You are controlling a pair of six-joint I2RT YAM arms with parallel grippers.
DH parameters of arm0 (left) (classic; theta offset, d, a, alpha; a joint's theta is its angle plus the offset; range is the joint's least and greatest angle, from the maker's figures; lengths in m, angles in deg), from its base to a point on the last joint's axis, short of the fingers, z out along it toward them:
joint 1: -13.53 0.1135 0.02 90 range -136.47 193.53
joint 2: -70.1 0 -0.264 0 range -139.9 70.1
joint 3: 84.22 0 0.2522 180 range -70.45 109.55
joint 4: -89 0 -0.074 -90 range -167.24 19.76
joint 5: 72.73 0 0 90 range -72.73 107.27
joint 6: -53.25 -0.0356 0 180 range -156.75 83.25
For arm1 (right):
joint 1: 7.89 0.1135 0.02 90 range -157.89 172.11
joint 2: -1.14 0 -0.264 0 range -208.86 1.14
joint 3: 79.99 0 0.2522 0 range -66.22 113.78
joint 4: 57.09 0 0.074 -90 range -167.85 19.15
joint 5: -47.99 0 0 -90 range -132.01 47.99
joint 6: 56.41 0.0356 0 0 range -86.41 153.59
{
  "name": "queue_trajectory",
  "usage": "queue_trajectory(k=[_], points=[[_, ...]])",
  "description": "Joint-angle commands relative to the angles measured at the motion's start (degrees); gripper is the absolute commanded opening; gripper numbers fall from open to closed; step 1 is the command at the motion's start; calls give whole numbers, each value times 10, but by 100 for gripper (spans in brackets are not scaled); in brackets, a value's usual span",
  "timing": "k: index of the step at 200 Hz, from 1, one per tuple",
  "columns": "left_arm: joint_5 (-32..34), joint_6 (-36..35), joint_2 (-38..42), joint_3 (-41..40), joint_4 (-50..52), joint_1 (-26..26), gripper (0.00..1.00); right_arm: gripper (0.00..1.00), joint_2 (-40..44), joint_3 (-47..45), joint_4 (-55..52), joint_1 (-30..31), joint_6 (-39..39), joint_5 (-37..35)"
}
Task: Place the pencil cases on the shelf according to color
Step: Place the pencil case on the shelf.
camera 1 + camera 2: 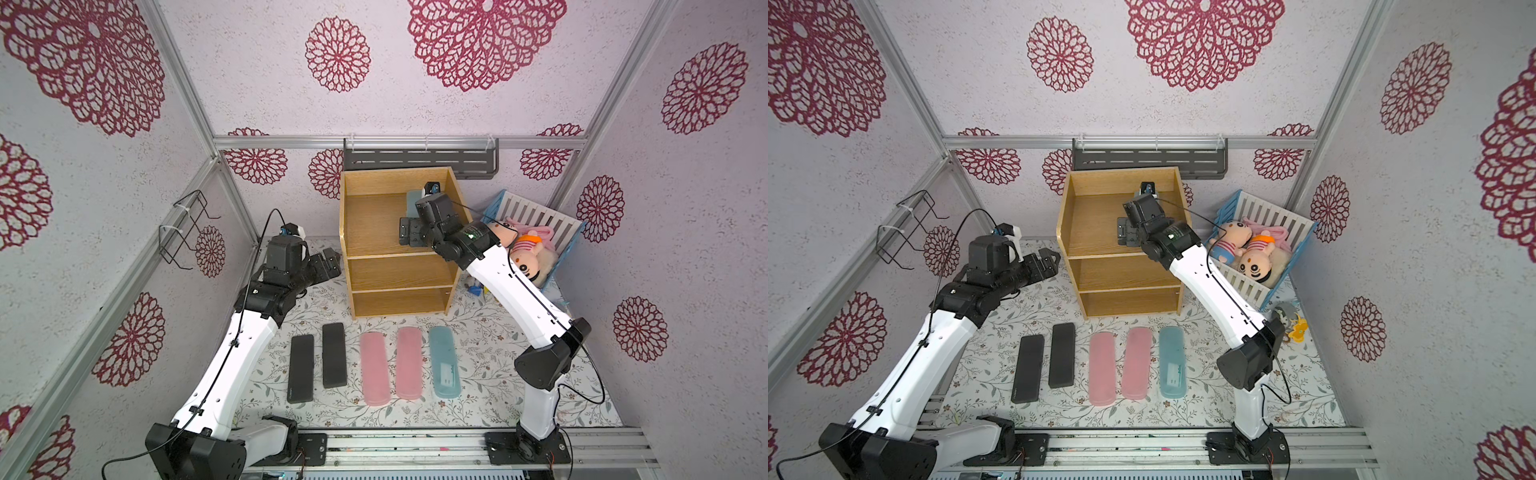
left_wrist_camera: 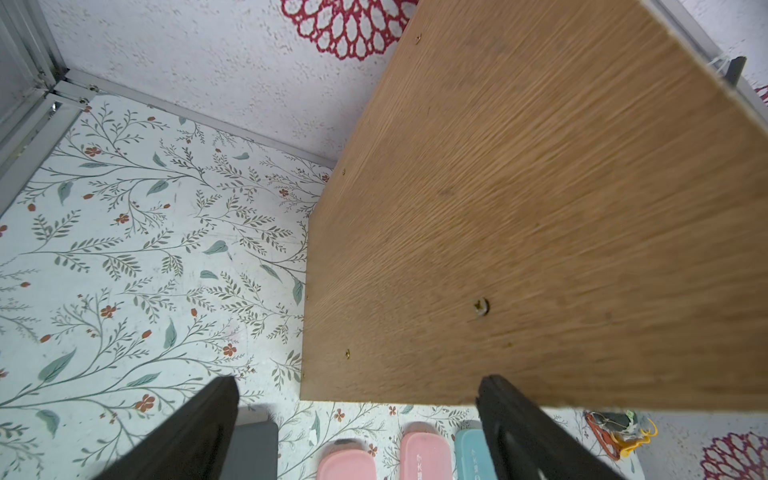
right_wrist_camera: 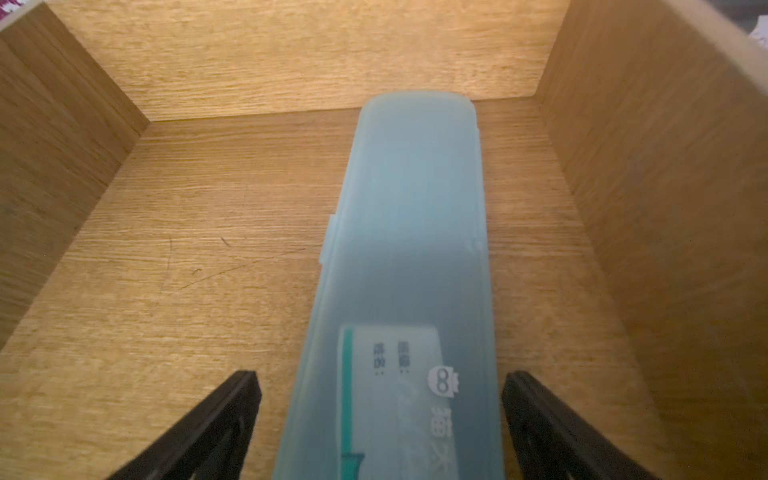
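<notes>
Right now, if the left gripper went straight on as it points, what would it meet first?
Probably the shelf, its outer side panel, ahead of the left gripper; depth is unclear.

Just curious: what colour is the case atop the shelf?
The case is light blue; best in right wrist view.

Pencil cases: six in all.
Black, two: the end black case and the inner black case.
Pink, two: the first pink case and the second pink case.
Translucent blue, two: the table blue case and the shelf blue case.
Shelf: one, with three tiers.
Dark grey slotted rack: one.
Black wire rack: one.
White slatted crate: one.
Plush dolls, two: the orange-haired doll and the doll beside it.
Grippers, two: the left gripper and the right gripper.
Small toys near the crate: number cannot be told.
</notes>
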Motion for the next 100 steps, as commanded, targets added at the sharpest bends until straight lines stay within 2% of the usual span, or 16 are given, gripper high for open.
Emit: queue_trajectory(k=[1, 26, 47, 69, 100], points=[[-6, -23, 18, -15, -30, 5, 97, 99, 44, 33, 15, -1, -18, 15], [-9, -36, 32, -32, -39, 5, 97, 99, 82, 23, 12, 18, -29, 5], [-13, -24, 47, -62, -57, 5, 97, 99, 137, -37, 4, 52, -25, -36], [-20, -19, 55, -71, -66, 4, 97, 99, 242, -211, 45, 87, 1, -52], [1, -17, 48, -69, -58, 3, 97, 97, 405, -480, 133, 118, 65, 1]])
